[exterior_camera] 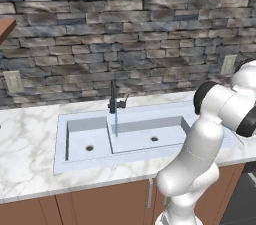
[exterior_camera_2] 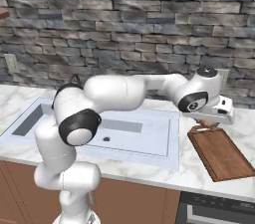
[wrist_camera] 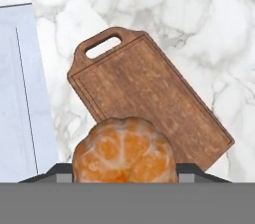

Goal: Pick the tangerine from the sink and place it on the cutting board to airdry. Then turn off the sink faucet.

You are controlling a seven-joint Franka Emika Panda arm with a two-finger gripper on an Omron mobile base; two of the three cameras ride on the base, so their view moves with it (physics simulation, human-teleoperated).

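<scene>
In the hand view we see the tangerine (wrist_camera: 124,151) at bottom centre, clamped between the jaws, with the cutting board (wrist_camera: 149,106) lying slantwise behind it on the marble surface (wrist_camera: 199,24) (its handle slot points to the upper left). In the right base view our gripper (exterior_camera_2: 206,124) hangs over the board's far end, at right of frame. In the left base view the faucet (exterior_camera: 114,100) stands at centre, a thin blue stream falling into the sink (exterior_camera: 145,136).

A white marble bench (exterior_camera: 30,144) runs below a grey stone wall (exterior_camera: 150,24) with a pale outlet (exterior_camera: 13,82); brown cabinet doors (exterior_camera: 100,204) sit underneath.
</scene>
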